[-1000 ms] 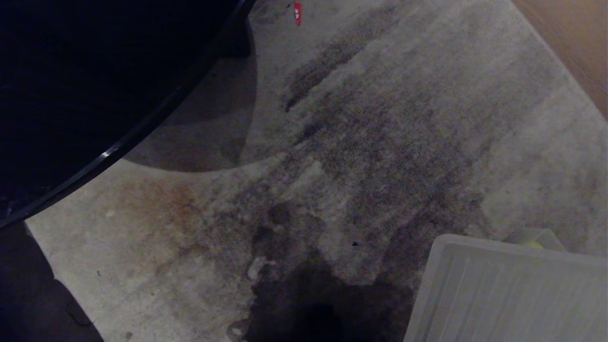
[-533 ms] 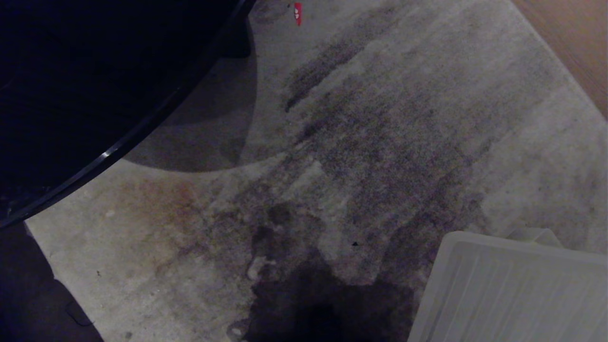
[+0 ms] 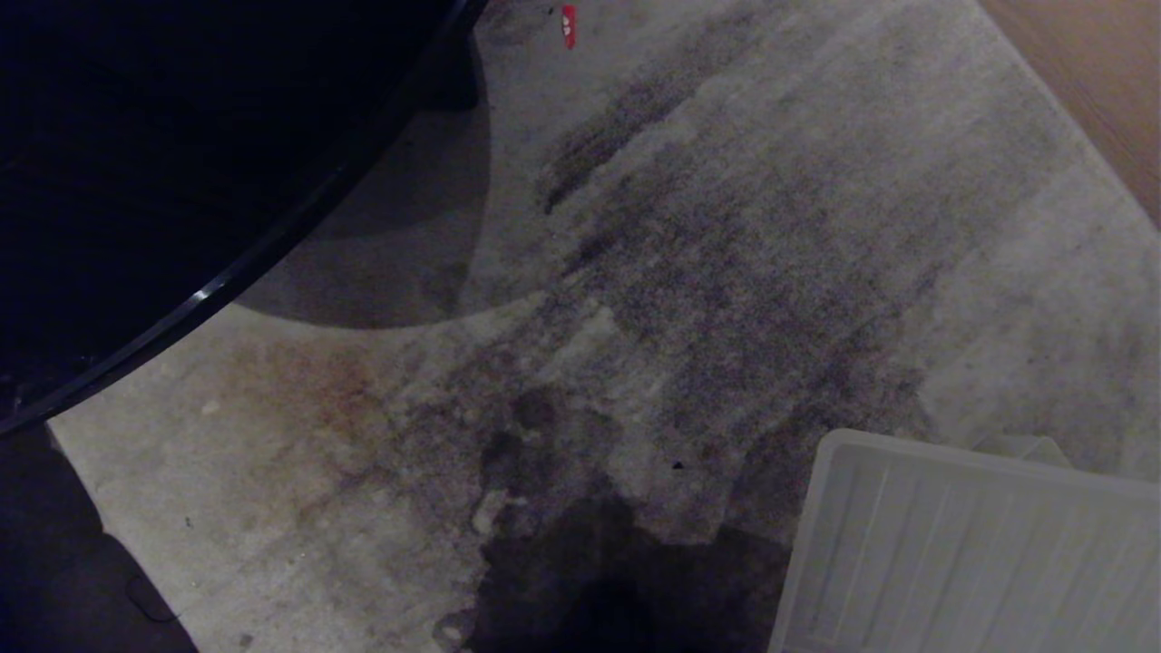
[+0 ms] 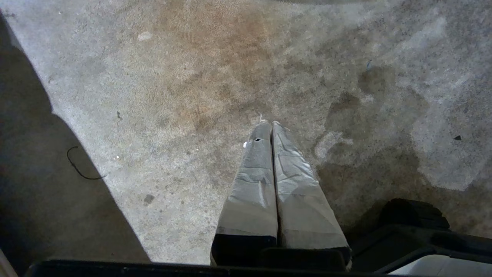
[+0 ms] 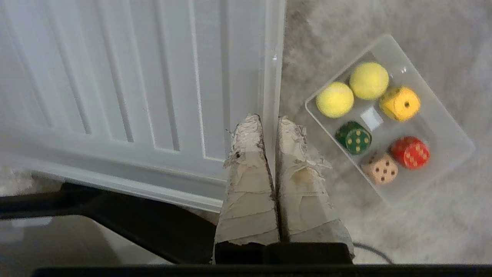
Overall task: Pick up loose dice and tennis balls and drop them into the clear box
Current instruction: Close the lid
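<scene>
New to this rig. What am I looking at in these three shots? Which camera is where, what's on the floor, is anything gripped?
It is a wheeled robot with two arms, each ending in a two-fingered claw. One picture comes from a camera on its head, looking down at a stained carpet. The other two come from cameras on the wrists, looking along the taped fingers.

The left claw is shut, empty, and hangs over bare carpet.

The right claw is shut, apparently pinching the rim of the ribbed lid. That lid is the pale slab low on the right in the head view.

Beside it on the carpet sits the clear box, holding two tennis balls and four dice.
</scene>
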`<state>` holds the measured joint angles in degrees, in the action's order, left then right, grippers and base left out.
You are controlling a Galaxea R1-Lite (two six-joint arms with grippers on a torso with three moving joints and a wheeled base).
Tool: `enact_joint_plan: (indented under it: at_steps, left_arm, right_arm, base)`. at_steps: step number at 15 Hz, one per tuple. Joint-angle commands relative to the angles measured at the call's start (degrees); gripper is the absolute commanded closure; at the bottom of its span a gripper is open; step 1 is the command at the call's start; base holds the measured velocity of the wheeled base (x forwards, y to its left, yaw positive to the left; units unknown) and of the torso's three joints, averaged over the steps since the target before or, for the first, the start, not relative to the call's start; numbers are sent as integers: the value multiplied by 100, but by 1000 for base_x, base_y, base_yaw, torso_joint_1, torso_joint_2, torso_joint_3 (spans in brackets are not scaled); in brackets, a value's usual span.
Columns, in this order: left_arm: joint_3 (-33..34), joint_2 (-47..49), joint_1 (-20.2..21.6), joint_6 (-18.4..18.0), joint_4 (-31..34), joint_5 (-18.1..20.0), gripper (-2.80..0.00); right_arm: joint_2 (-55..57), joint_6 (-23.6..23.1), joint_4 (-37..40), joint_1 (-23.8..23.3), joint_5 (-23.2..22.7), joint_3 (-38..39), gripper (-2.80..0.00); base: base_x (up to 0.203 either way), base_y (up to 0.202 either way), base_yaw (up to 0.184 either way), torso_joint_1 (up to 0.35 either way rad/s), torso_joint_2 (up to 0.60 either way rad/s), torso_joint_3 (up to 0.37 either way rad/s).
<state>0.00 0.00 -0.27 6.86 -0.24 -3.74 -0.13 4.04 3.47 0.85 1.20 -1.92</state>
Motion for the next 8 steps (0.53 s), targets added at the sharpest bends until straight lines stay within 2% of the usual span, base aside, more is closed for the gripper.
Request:
enact_joint_plan:
  at_steps: [1,2,4,8]
  left_arm:
    - [9,9,-8,8,-2,-4,0]
    - [9,9,0,8,-2,-4,0]
    - [9,9,0,-1,-2,-4,0]
    - [9,9,-4,4,3,-4,0]
  right_arm:
    - [24,-441,3,3,-109,69,0]
    - [22,-502,-11,3,-120,74,0]
    - [22,-107,-13,3,-87,70,0]
    - [22,-246,-22,3,-111,74,0]
  base:
    - [0,0,0,0,0,0]
    - [0,0,0,0,0,0]
    - [0,0,0,0,0,0]
    - [0,0,0,0,0,0]
